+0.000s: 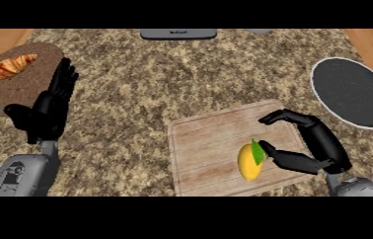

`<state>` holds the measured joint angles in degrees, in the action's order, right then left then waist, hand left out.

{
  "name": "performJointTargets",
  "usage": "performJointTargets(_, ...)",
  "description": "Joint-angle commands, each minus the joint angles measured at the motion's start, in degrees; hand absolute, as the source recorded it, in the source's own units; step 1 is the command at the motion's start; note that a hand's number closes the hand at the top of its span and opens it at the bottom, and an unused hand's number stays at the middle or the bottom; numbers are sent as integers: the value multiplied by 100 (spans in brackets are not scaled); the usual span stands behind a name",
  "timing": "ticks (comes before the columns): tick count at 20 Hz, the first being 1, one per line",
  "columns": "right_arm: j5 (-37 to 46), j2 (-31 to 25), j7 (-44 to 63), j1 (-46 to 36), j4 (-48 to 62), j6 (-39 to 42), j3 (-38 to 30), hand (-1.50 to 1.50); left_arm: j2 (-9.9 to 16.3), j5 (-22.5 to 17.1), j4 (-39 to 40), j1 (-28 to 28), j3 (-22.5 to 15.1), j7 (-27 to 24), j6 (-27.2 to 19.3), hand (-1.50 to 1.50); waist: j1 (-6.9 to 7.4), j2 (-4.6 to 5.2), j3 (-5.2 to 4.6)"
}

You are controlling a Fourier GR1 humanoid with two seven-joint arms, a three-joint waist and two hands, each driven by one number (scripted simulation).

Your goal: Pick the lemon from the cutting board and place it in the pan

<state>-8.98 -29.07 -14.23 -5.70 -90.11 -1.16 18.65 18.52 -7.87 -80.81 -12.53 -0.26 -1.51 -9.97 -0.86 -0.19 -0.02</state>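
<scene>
Right hand [315, 149] lying on cutting board [211, 134], fingers half-curled beside lemon [251, 162], gripping nothing. Pan [348, 92] sitting beyond board. Left hand [50, 109] resting open.

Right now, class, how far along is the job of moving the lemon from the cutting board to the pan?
Nothing is finished: the lemon lies on the cutting board. In hand: the right hand is beside the lemon, thumb and fingers curved but not closed around it. Left to do: grasp it, lift it, and carry it to the pan at the right edge, which holds nothing visible. The left hand rests open at the left.
</scene>
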Motion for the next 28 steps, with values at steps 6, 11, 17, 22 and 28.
performJointTargets(6,524,-1326,-998,2174,-1586,-671,-1270,-150,33,-94,-169,43,110,395,19,0,-152,-29,-5)
performJointTargets(11,538,-2645,-79,2284,-2137,134,-1963,-150,-22,-67,-223,206,12,364,114,0,-70,-17,-16)
performJointTargets(17,-53,-3517,2026,2007,-3385,789,-2513,-150,-276,89,-383,70,-173,485,-76,0,34,8,-17)
performJointTargets(22,-246,-3584,3102,1213,-3975,942,-2743,-150,-267,124,-296,74,-72,419,35,0,90,15,-6)
performJointTargets(28,-214,-3037,3811,130,-3751,1262,-1862,-150,-258,134,-236,-156,47,683,196,0,151,33,-3)
